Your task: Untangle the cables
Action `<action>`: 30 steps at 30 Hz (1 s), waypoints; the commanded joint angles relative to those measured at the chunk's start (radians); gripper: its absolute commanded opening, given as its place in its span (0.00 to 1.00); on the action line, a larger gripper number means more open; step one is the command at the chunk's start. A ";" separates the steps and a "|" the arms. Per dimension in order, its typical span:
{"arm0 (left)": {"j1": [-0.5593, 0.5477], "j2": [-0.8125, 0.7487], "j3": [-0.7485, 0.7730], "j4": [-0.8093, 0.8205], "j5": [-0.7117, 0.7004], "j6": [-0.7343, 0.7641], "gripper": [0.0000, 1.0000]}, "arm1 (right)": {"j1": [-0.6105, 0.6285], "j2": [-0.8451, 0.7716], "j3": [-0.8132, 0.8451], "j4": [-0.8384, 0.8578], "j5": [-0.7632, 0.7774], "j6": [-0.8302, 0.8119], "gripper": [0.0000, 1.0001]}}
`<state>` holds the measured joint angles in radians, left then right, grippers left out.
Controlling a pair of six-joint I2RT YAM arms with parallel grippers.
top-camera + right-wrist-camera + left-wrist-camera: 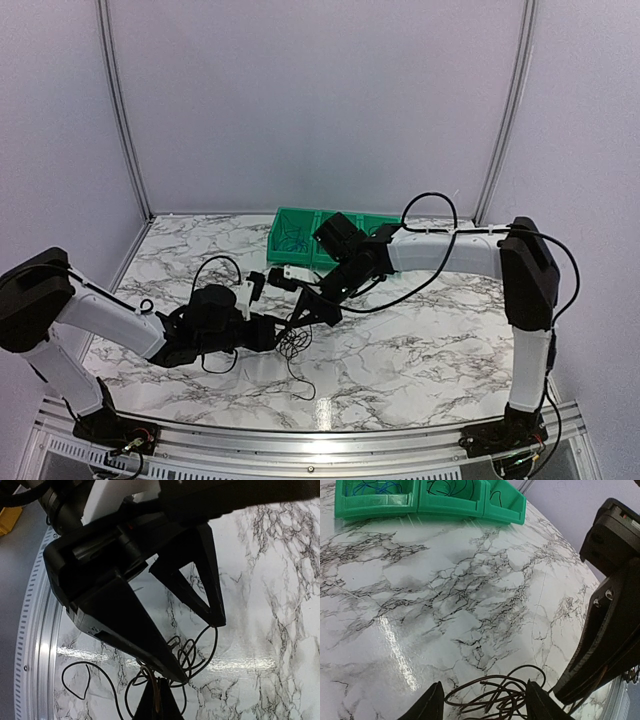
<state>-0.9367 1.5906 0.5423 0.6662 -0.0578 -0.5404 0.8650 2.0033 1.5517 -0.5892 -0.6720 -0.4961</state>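
The cables (296, 347) lie as a small black tangled clump on the marble table, with one strand trailing toward the near edge. My left gripper (486, 700) is open, its fingers (432, 706) standing on either side of the clump (497, 694). In the right wrist view my right gripper (157, 687) is shut on a single strand at the clump's edge (196, 652), right beside the left gripper's fingers (135, 630). In the top view both grippers meet over the clump, the left gripper (280, 332) coming from the left and the right gripper (303, 318) from behind.
A green bin (292, 222) with three compartments stands at the back of the table; in the left wrist view its left compartment (340, 505) holds a blue wire and the others hold black wires. A metal rail (320, 435) runs along the near edge.
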 commanded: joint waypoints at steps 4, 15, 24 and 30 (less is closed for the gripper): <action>0.006 0.136 0.054 0.110 0.160 -0.003 0.48 | 0.003 0.018 0.004 -0.017 -0.015 -0.036 0.00; 0.010 0.181 0.065 0.126 0.175 -0.033 0.00 | -0.026 -0.024 -0.002 -0.022 0.060 -0.063 0.00; 0.025 0.190 0.053 0.126 0.155 -0.065 0.00 | -0.147 -0.229 0.145 -0.067 -0.015 -0.017 0.00; 0.041 0.214 0.058 0.126 0.162 -0.090 0.00 | -0.220 -0.383 0.209 -0.082 0.008 -0.013 0.00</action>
<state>-0.9104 1.7782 0.5953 0.7692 0.0971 -0.6094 0.6846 1.7195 1.6966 -0.6582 -0.6552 -0.5243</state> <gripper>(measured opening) 0.014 0.015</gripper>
